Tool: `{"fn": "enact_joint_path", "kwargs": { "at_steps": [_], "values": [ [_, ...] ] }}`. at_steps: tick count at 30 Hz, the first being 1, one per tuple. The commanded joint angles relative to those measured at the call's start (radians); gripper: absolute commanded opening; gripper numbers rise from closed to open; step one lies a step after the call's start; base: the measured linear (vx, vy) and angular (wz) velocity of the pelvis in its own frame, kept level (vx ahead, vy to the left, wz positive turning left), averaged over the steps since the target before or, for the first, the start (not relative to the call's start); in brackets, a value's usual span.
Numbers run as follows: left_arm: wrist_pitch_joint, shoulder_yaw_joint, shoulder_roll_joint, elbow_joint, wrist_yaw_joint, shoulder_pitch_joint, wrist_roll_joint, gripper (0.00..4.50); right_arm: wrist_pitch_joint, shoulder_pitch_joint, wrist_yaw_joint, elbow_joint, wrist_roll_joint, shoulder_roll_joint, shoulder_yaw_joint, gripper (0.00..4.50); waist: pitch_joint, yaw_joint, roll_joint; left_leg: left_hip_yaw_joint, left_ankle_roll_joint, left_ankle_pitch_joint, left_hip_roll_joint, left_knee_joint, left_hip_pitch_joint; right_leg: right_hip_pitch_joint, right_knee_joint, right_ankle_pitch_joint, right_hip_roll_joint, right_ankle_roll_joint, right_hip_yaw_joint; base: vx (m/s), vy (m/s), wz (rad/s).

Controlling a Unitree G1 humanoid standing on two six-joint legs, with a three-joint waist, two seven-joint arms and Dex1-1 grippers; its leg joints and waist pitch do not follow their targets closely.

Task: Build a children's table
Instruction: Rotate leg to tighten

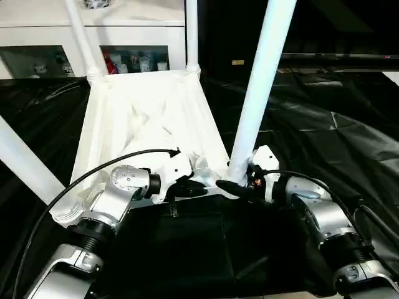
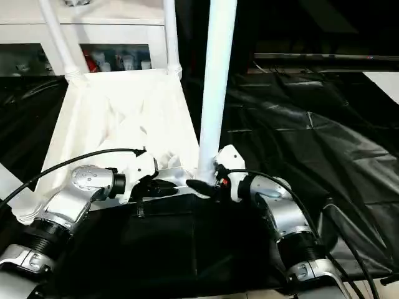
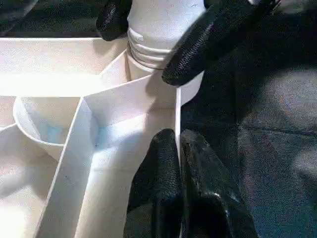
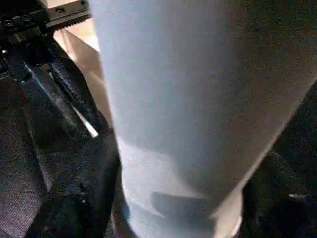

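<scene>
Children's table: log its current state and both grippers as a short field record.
tabletop: children's table top lies upside down, ribbed underside up, on the black-draped work table
legs: four stand in the corner sockets
near-right leg: leg seated in its socket, threads showing at the base
right gripper: right gripper closed around that leg's base
left gripper: left gripper pinches the tabletop's edge wall

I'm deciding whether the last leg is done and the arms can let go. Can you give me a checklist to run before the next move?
1. Left gripper pinches the tabletop's near rim wall: ok.
2. Right gripper closed around the near-right leg at its base: ok.
3. Leg fully seated in its corner socket: not ok, threads are exposed above the socket.
4. Leg upright: cannot tell.
5. Both far legs standing in their sockets: ok.
6. Black cable clear of the fingers: ok.
</scene>
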Motion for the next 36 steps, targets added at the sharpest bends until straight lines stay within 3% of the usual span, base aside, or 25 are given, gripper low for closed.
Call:
{"fn": "enact_joint_path", "kwargs": {
  "at_steps": [1,11,12,14,15,16,19,21,22,24,26,27,29,32,36],
  "values": [
    [0.005,0.008,-0.012,0.009,-0.008,0.034,-0.046,0.0,0.001,-0.01,0.004,0.009,0.006,0.003,0.0,2.84,-0.056,0.003,-0.024,-0.02,0.112,-0.12,0.055,-0.054,0.01,0.042,-0.064,-0.076,-0.056,-0.257,0.038,0.0,0.0,0.0],
    [0.048,0.007,-0.034,-0.005,0.027,0.044,-0.043,0.0,0.016,0.005,-0.052,0.03,-0.011,0.018,-0.007,2.73,-0.055,0.001,-0.024,-0.019,0.114,-0.114,0.054,-0.052,0.01,0.043,-0.062,-0.062,-0.055,-0.267,0.038,0.0,0.0,0.0],
    [0.07,0.007,-0.068,0.009,0.087,0.03,-0.028,0.0,0.028,0.007,-0.133,0.05,-0.026,0.044,-0.021,2.72,-0.055,-0.002,-0.034,-0.019,0.11,-0.124,0.054,-0.053,0.009,0.043,-0.063,-0.083,-0.055,-0.262,0.037,0.0,0.0,0.0],
    [0.096,0.0,-0.139,0.055,0.21,-0.007,0.014,0.0,0.052,0.007,-0.308,0.086,-0.037,0.113,-0.06,2.72,-0.048,-0.006,-0.026,-0.019,0.084,-0.164,0.054,-0.058,0.013,0.034,-0.074,-0.168,-0.057,-0.248,0.04,0.0,0.0,0.0],
    [0.103,0.001,-0.158,0.073,0.253,-0.02,0.027,0.0,0.058,0.002,-0.371,0.098,-0.039,0.134,-0.077,2.72,-0.045,-0.005,-0.028,-0.022,0.056,-0.197,0.056,-0.063,0.02,0.034,-0.083,-0.238,-0.057,-0.232,0.04,0.0,0.0,0.0],
    [0.107,-0.001,-0.177,0.089,0.287,-0.031,0.039,0.0,0.059,-0.004,-0.436,0.11,-0.044,0.155,-0.091,2.72,-0.045,-0.006,-0.021,-0.025,0.032,-0.227,0.056,-0.067,0.024,0.034,-0.088,-0.291,-0.059,-0.215,0.04,0.0,0.0,0.0],
    [0.111,-0.014,-0.247,0.144,0.391,-0.072,0.073,0.0,0.052,-0.03,-0.678,0.158,-0.066,0.231,-0.14,2.72,-0.049,-0.009,-0.026,-0.027,0.006,-0.248,0.053,-0.07,0.024,0.032,-0.092,-0.322,-0.059,-0.187,0.041,0.0,0.0,0.0],
    [0.113,-0.017,-0.287,0.161,0.435,-0.091,0.081,0.0,0.049,-0.051,-0.724,0.179,-0.071,0.273,-0.134,2.72,-0.05,-0.009,-0.018,-0.026,0.008,-0.242,0.051,-0.07,0.023,0.032,-0.093,-0.279,-0.056,-0.18,0.042,0.0,0.0,0.0],
    [0.11,-0.02,-0.294,0.163,0.444,-0.095,0.085,0.0,0.047,-0.056,-0.728,0.182,-0.07,0.284,-0.132,2.72,-0.051,-0.009,-0.02,-0.027,0.01,-0.24,0.052,-0.069,0.022,0.032,-0.091,-0.264,-0.056,-0.181,0.042,0.0,0.0,0.0],
    [0.1,-0.024,-0.302,0.169,0.449,-0.102,0.094,0.0,0.032,-0.065,-0.714,0.186,-0.073,0.305,-0.121,2.72,-0.053,-0.005,-0.014,-0.027,0.024,-0.217,0.051,-0.067,0.018,0.037,-0.086,-0.201,-0.056,-0.189,0.041,0.0,0.0,0.0],
    [0.085,-0.022,-0.299,0.175,0.44,-0.104,0.101,0.0,-0.002,-0.06,-0.672,0.176,-0.081,0.308,-0.108,2.72,-0.055,-0.005,-0.02,-0.025,0.038,-0.197,0.049,-0.065,0.015,0.04,-0.082,-0.154,-0.055,-0.197,0.041,0.0,0.0,0.0],
    [0.078,-0.023,-0.295,0.173,0.434,-0.103,0.102,0.0,-0.019,-0.055,-0.649,0.167,-0.084,0.305,-0.101,3.07,-0.055,-0.003,-0.019,-0.025,0.047,-0.189,0.05,-0.064,0.015,0.041,-0.081,-0.139,-0.056,-0.202,0.04,0.0,0.0,0.0],
    [0.068,-0.017,-0.274,0.159,0.419,-0.093,0.096,0.0,-0.035,-0.044,-0.576,0.139,-0.053,0.287,-0.106,3.44,-0.055,-0.002,-0.02,-0.025,0.06,-0.187,0.05,-0.062,0.014,0.044,-0.08,-0.134,-0.056,-0.207,0.039,0.0,0.0,0.0],
    [0.05,-0.013,-0.23,0.129,0.36,-0.07,0.079,0.0,-0.042,-0.034,-0.477,0.102,-0.022,0.239,-0.1,3.6,-0.054,0.001,-0.026,-0.025,0.08,-0.194,0.054,-0.063,0.012,0.045,-0.082,-0.158,-0.06,-0.209,0.039,0.0,0.0,0.0],
    [-0.023,-0.027,-0.127,0.077,0.236,-0.025,0.063,0.0,0.002,-0.009,-0.276,0.018,0.027,0.134,-0.076,3.94,-0.05,-0.004,-0.026,-0.027,0.082,-0.21,0.056,-0.066,0.009,0.044,-0.085,-0.212,-0.059,-0.199,0.038,0.0,0.0,0.0]
  ]
}}
